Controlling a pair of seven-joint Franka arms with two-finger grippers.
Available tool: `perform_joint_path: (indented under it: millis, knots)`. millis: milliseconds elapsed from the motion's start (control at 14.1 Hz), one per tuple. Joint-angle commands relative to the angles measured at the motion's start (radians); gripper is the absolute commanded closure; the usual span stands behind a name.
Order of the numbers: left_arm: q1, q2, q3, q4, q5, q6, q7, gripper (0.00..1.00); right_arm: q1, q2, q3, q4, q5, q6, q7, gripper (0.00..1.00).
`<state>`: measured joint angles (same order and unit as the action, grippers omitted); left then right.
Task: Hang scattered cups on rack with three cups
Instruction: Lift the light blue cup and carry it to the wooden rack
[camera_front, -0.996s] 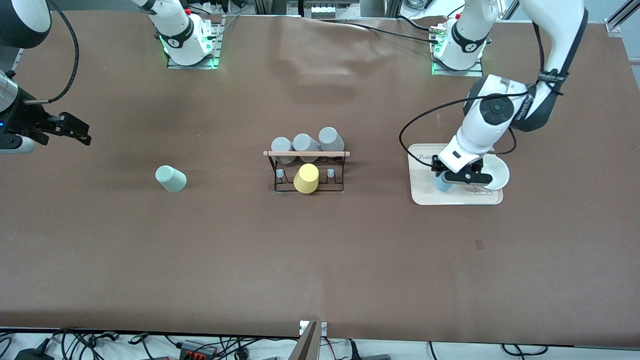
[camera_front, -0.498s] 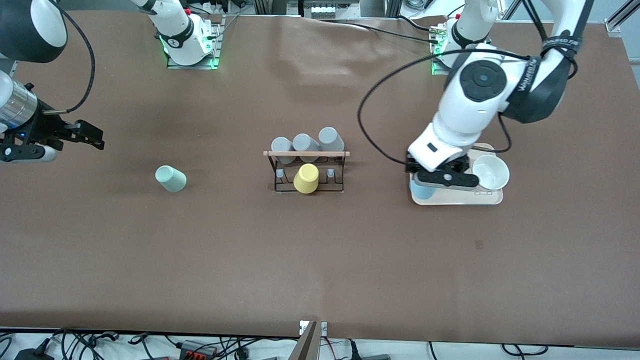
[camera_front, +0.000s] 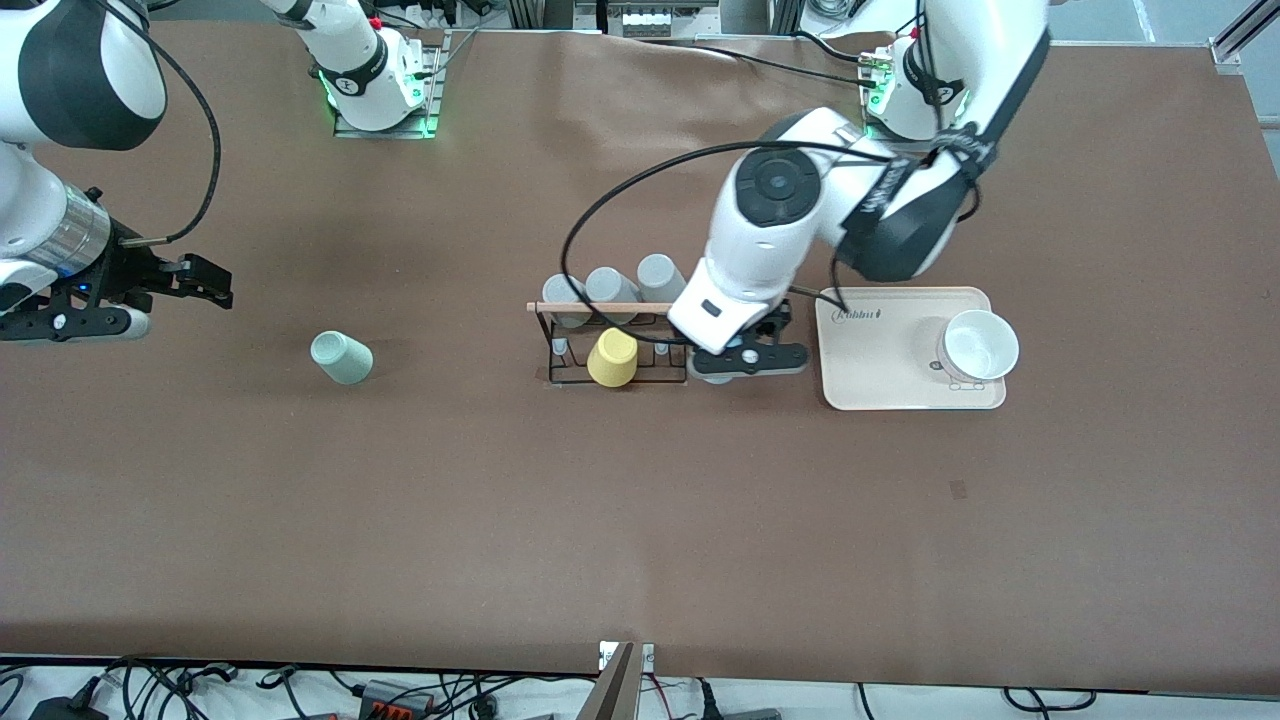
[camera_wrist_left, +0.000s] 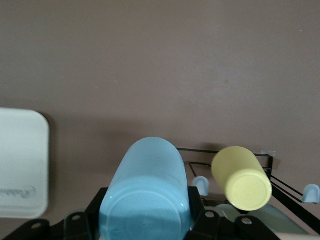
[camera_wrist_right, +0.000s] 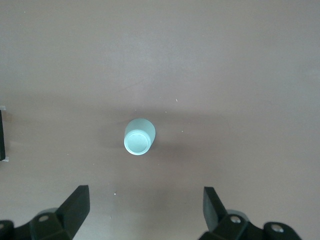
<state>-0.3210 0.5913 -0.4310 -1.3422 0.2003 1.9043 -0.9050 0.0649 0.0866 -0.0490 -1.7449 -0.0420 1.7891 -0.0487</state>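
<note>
— Where's your right gripper (camera_front: 205, 285)?

— Up over the worktop (camera_front: 400, 500) at the right arm's end, fingers spread wide, the mint cup (camera_front: 341, 358) standing apart from it toward the rack (camera_front: 612, 345).

— And your left gripper (camera_front: 745, 360)?

— Just beside the rack's end, clamped on the blue cup (camera_wrist_left: 147, 200), the tray (camera_front: 900, 395) near it.

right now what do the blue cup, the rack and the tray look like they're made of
The light blue cup, clamped in the left pincer: smooth glazed ceramic or plastic, judging by its soft sheen. The rack: thin black wire, probably metal, topped by a pale rod that looks wooden. The tray: matte cream, likely plastic, with rounded corners.
</note>
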Motion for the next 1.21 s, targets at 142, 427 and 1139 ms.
perform_joint_path:
  millis: [142, 427, 1139]
  knots:
    - [-0.033, 0.047, 0.005, 0.069, -0.010, -0.007, -0.149, 0.77, 0.001, -0.007, 0.001, -0.007, -0.003, 0.041, 0.000, 0.00]
    - [-0.053, 0.079, 0.001, 0.064, -0.002, -0.002, -0.160, 0.77, 0.004, -0.007, 0.001, -0.008, -0.002, 0.055, 0.003, 0.00]
    - [-0.069, 0.102, 0.008, 0.012, 0.010, 0.071, -0.150, 0.77, 0.001, -0.007, 0.000, -0.019, -0.006, 0.085, 0.009, 0.00]
